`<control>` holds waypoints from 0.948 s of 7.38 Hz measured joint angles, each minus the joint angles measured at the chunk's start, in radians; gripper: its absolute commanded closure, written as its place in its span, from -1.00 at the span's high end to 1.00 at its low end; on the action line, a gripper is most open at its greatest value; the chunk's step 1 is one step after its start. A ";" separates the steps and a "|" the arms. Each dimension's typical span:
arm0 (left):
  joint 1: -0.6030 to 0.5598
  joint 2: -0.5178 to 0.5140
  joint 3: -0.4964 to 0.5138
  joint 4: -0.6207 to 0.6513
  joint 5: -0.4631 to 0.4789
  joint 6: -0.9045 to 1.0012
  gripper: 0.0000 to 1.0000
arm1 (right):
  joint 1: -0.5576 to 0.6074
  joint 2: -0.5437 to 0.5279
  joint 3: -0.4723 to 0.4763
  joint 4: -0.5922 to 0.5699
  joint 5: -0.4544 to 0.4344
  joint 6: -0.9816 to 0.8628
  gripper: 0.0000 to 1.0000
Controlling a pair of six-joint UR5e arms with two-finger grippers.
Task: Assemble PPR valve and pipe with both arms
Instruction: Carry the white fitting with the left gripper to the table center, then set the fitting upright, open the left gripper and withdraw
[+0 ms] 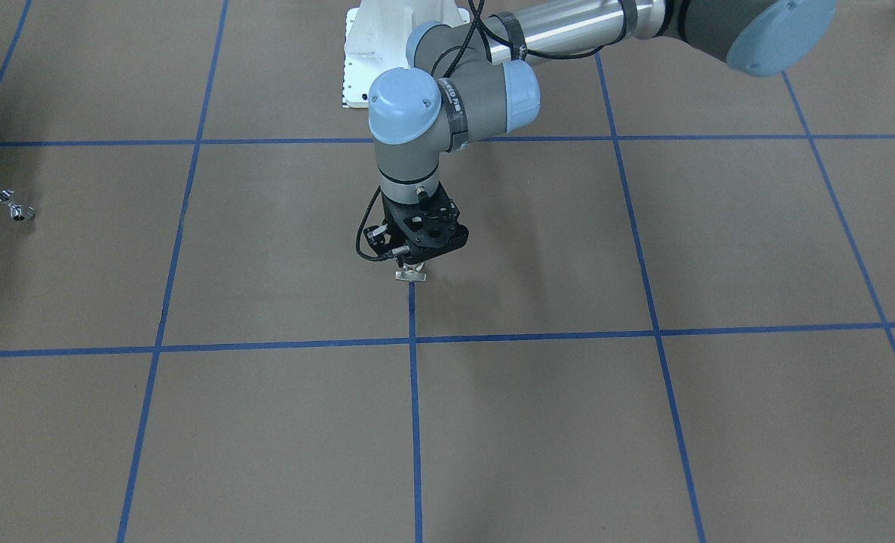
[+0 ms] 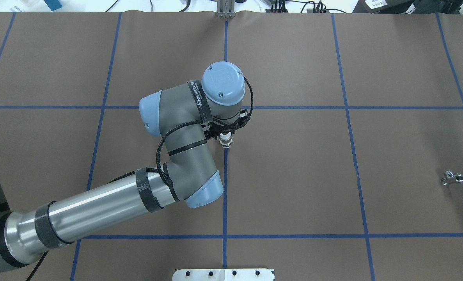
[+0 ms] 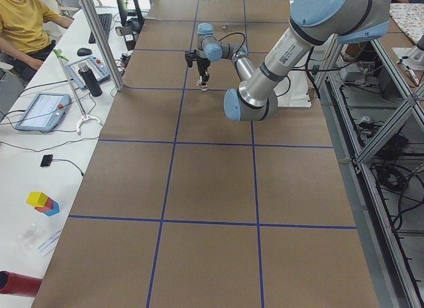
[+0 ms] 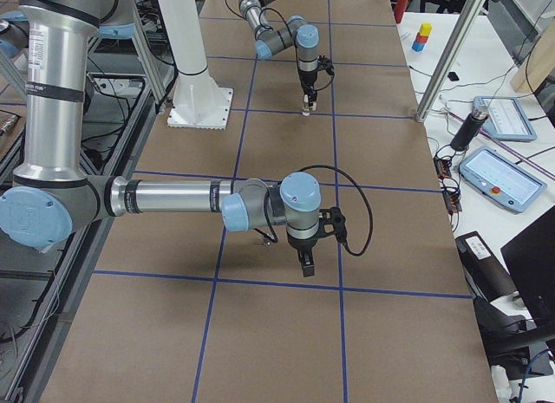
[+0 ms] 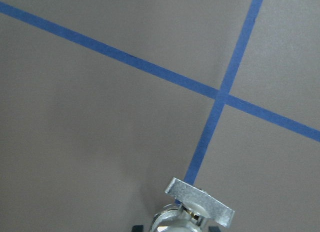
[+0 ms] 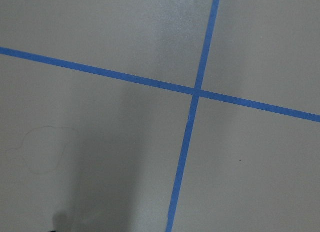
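Observation:
My left gripper (image 1: pixel 411 264) points straight down over the table's middle, half open and opening around the PPR valve (image 1: pixel 410 274). The valve is upright with its flat tab out to the side, close above a blue tape line; I cannot tell if it touches. It also shows in the overhead view (image 2: pixel 225 141) and the left wrist view (image 5: pixel 199 202). The pipe (image 2: pixel 451 177), a tiny shiny chrome fitting, lies alone far out on my right side, and also shows in the front view (image 1: pixel 16 205). My right gripper (image 4: pixel 307 266) shows in the exterior right view and at the top edge of the left view, pointing down near the table. I cannot tell if it is open.
Blue tape lines (image 2: pixel 225 195) grid the brown table cover. The white robot base plate (image 1: pixel 372 60) sits at my edge of the table. A metal post (image 4: pixel 451 48), tablets and a bottle stand at the operators' side, off the cover.

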 measured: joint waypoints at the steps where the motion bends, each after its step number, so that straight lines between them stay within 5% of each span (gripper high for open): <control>1: 0.005 0.000 -0.001 0.000 0.010 0.008 1.00 | 0.000 -0.001 0.000 0.000 -0.001 0.000 0.99; 5: -0.011 0.021 -0.089 0.032 0.011 0.109 1.00 | 0.000 -0.002 0.002 0.000 0.000 0.000 0.99; 7: -0.042 0.086 -0.259 0.164 -0.005 0.217 1.00 | -0.001 -0.004 0.006 0.002 0.000 -0.003 1.00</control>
